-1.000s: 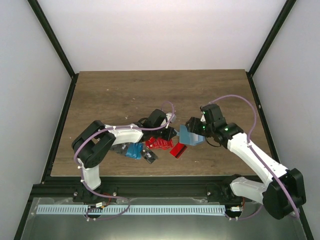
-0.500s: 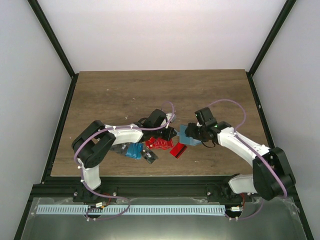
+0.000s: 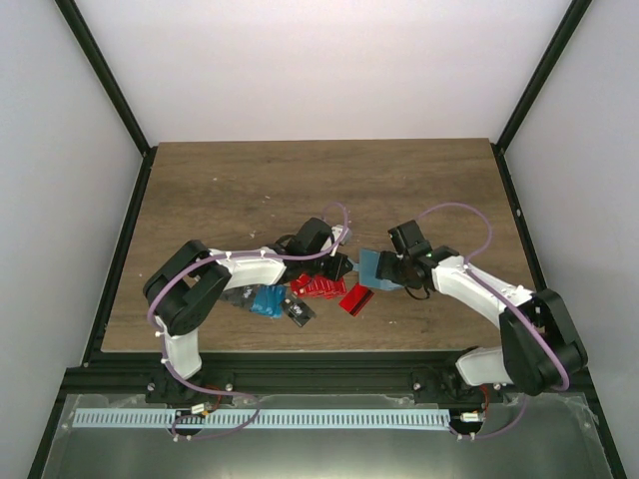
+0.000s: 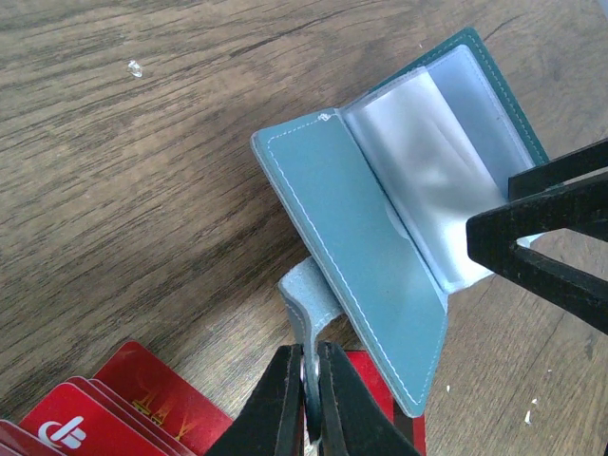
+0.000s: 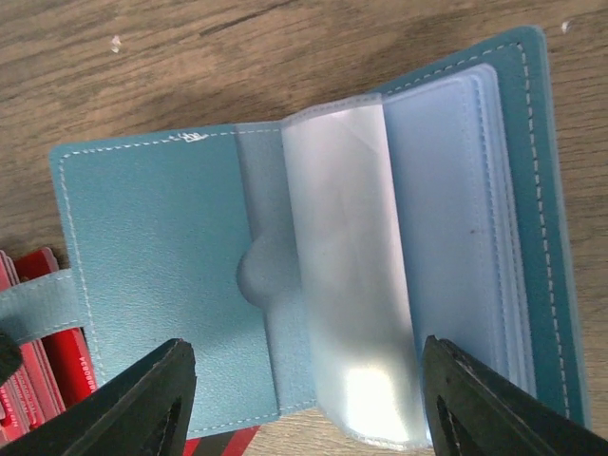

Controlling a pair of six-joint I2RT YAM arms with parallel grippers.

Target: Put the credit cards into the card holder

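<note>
This is a robotics lab test cell. A wood-grain worktop (image 3: 250,180) is boxed in by plain white panels (image 3: 319,70) along its far, left and right edges, and black frame struts (image 3: 105,75) rise from the far corners. Along the near edge, a black metal rail (image 3: 319,371) carries two white robot arms (image 3: 250,265) trailing purple cables (image 3: 461,206).

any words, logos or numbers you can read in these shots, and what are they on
No word or number can be read in any view.
Red cards: a white logo and small gold marks, too blurred to read.
Card holder: plain, only pale stitching, no text.
Top view: the cards are too small to tell any print.
</note>
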